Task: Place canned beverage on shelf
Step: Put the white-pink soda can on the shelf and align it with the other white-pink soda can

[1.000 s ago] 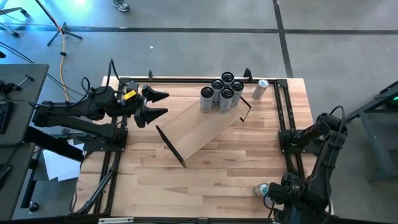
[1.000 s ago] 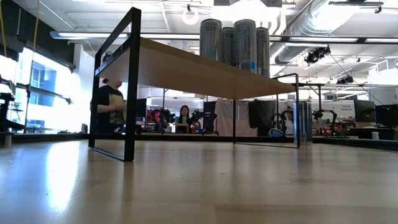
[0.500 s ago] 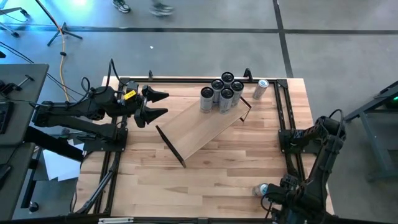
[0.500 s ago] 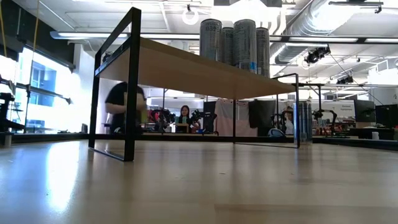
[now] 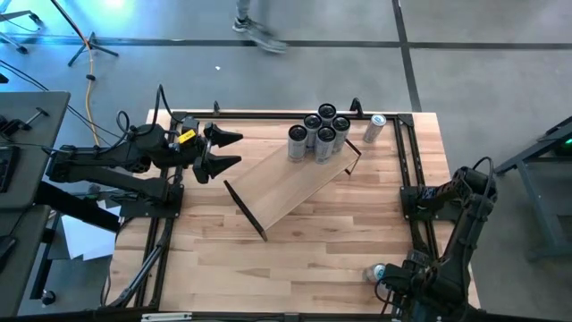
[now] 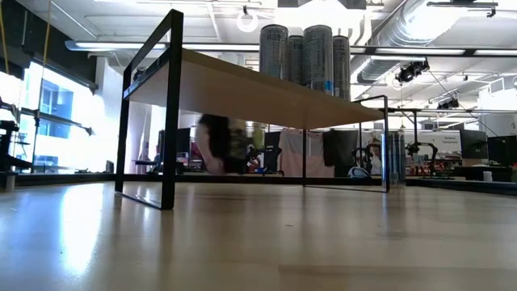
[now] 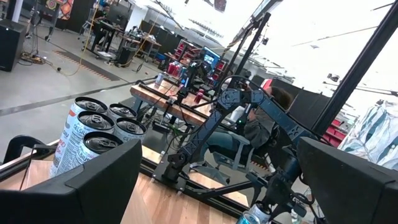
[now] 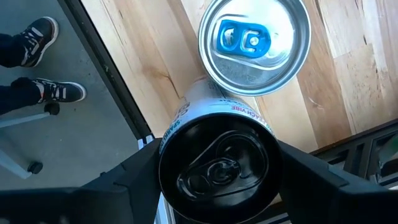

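Here we have the right gripper (image 8: pixel 217 163) at the lower right of the high view, its fingers set around a black-topped can (image 8: pixel 217 163) standing just beside a silver-topped can (image 8: pixel 254 45), though we cannot tell whether they press it yet. To do this well, we judge we should close squarely, lift straight clear of the neighbour, and carry it to bare board on the shelf (image 5: pixel 286 183), away from the can cluster (image 5: pixel 320 132). The left gripper (image 5: pixel 223 150) waits at upper left, fingers spread wide.

Beyond my table I see grey concrete floor (image 5: pixel 295 67), bright windows (image 6: pixel 48 105) at left, ceiling ducts (image 6: pixel 404 32) upper right.
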Tool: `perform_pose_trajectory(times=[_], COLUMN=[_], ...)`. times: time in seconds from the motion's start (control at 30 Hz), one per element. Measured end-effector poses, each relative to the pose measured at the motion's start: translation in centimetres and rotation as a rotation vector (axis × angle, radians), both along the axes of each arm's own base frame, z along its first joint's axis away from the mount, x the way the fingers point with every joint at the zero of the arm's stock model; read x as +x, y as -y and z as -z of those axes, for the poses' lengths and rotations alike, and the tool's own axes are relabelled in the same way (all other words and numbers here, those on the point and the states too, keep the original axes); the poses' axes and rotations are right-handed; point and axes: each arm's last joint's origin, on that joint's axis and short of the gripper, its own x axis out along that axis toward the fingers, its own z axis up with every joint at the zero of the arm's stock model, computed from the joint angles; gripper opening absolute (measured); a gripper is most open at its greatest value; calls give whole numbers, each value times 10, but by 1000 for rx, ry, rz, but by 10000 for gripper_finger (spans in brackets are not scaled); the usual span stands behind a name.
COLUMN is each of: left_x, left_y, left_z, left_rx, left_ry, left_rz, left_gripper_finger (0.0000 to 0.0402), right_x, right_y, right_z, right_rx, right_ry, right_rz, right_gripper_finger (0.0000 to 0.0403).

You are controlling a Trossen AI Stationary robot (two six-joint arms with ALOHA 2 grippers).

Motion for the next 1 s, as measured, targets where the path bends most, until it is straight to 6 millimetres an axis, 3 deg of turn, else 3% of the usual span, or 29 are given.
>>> perform_pose_trajectory(times=[0.33,0.6,0.83,1.0], left_x=[0,0,0,0], left_y=[0,0,0,0], left_z=[0,0,0,0], left_rx=[0,0,0,0], left_ry=[0,0,0,0], left_rz=[0,0,0,0], left_gripper_finger=[399,399,399,399], right_x=[0,4,36,66], right_y=[-1,-5,12,39], right_z=[-1,-28,-68,-88], right_rx=[30,326,583,594], right_ry=[-18,33,277,502], right_rz=[-10,-100,-98,-122], right_gripper_finger=[246,246,246,246])
